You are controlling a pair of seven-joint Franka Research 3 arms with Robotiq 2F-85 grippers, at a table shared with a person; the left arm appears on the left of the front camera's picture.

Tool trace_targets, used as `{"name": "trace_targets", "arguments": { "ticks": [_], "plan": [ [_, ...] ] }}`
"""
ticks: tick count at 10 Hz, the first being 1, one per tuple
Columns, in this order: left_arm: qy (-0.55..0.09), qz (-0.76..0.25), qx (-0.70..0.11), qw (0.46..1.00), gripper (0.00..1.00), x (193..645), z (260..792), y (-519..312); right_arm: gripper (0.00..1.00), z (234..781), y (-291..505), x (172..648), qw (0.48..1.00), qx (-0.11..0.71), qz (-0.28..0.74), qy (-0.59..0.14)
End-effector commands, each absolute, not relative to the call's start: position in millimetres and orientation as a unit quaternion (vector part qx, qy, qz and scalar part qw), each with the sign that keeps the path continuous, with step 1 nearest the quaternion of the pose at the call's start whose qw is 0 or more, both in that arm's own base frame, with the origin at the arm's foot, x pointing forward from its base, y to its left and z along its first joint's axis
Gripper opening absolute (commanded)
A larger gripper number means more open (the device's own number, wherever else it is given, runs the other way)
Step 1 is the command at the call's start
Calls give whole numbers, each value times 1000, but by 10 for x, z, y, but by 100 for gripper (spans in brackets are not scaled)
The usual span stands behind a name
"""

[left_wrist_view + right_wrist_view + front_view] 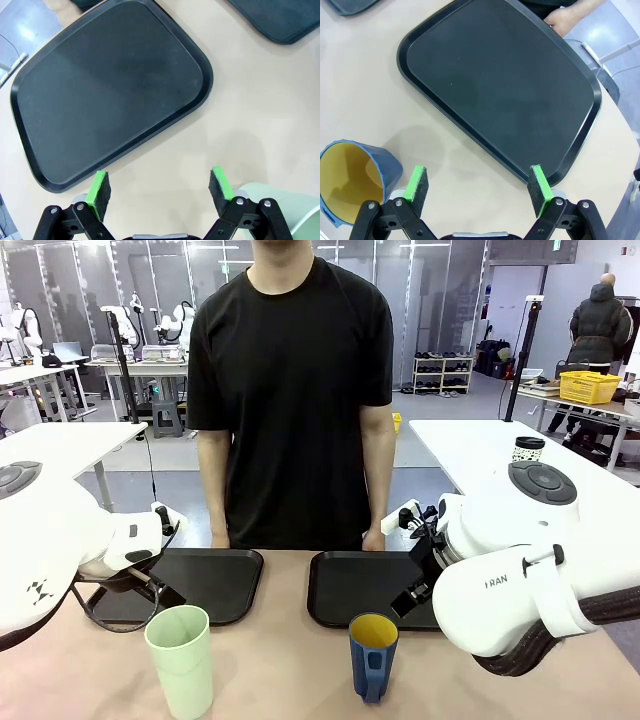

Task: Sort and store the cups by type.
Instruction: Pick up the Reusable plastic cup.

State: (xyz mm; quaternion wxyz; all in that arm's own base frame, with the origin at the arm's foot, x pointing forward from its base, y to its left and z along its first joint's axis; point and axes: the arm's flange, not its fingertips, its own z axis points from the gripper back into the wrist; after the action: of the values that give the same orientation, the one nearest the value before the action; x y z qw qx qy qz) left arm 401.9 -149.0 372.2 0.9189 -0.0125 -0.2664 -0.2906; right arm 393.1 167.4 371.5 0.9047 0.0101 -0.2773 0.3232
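left gripper (160,186) spread wide and empty, over bare table (250,100) just near of the left tray (110,85). green tumbler (285,210) sits just beside one finger, upright, long axis vertical, mouth up. right gripper (479,184) also spread and empty, over the near rim of the right tray (505,85). blue mug (350,180) beside it, upright, yellow mouth up, handle toward the near edge. both cups on the table, near of the trays. person's hand (565,20) at the right tray's far edge.
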Motion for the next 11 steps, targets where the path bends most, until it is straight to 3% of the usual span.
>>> {"name": "trace_targets", "arguments": {
  "ticks": [1,4,7,11],
  "plan": [
    [-290,-267,8,919,100,3922,3903,-1488,100,3848,1665,3893,908,-11,305,-288],
    [-349,-225,25,909,100,3818,4397,-1541,100,4404,1747,3776,906,-51,264,-326],
    [-393,-239,32,887,100,3556,4911,-1721,100,5022,1915,3355,889,-119,237,-373],
    [-419,-259,56,869,100,3339,5088,-1810,100,5221,1993,3047,871,-156,244,-398]
  ]
}}
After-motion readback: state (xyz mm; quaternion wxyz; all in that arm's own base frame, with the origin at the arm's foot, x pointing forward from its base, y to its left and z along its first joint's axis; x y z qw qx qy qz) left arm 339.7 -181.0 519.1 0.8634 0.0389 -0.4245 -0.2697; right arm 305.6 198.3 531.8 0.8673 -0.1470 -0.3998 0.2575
